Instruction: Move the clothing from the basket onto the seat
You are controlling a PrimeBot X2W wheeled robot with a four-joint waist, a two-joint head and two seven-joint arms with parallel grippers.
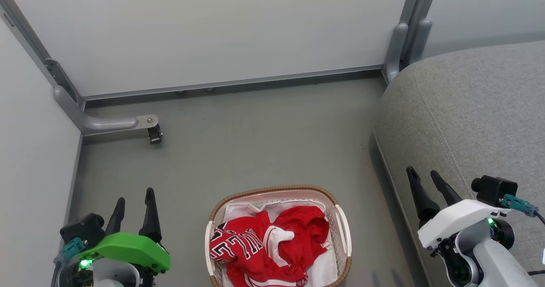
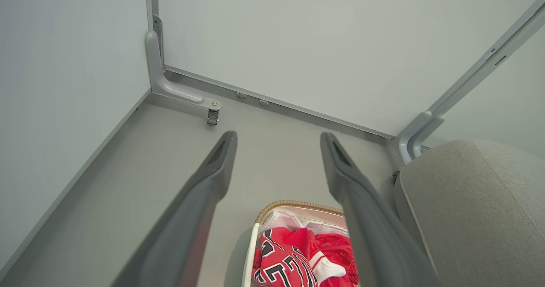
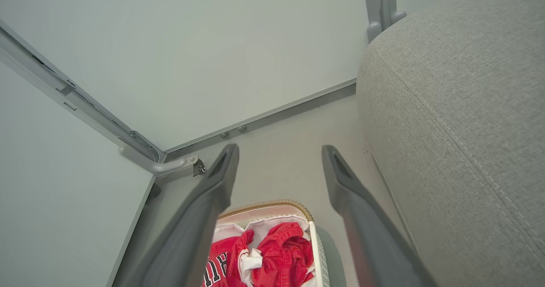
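The red clothing (image 1: 272, 244) with white trim and black-and-white lettering lies crumpled in the white basket (image 1: 342, 225), which stands on the floor at the bottom centre of the head view. The grey woven seat (image 1: 468, 108) rises to the basket's right. My left gripper (image 1: 133, 197) hovers open and empty left of the basket. My right gripper (image 1: 425, 173) is open and empty in front of the seat's edge. In the left wrist view the clothing (image 2: 294, 257) and basket (image 2: 281, 204) show between my fingers, with the seat (image 2: 481, 202) at right. The right wrist view shows the clothing (image 3: 272, 253), the basket (image 3: 264, 205) and the seat (image 3: 460, 108).
Pale partition walls (image 1: 213, 27) enclose the grey floor (image 1: 255, 142) at the back and left. A grey metal foot with a caster (image 1: 154, 134) juts out from the back left corner. Another partition post (image 1: 400, 44) stands behind the seat.
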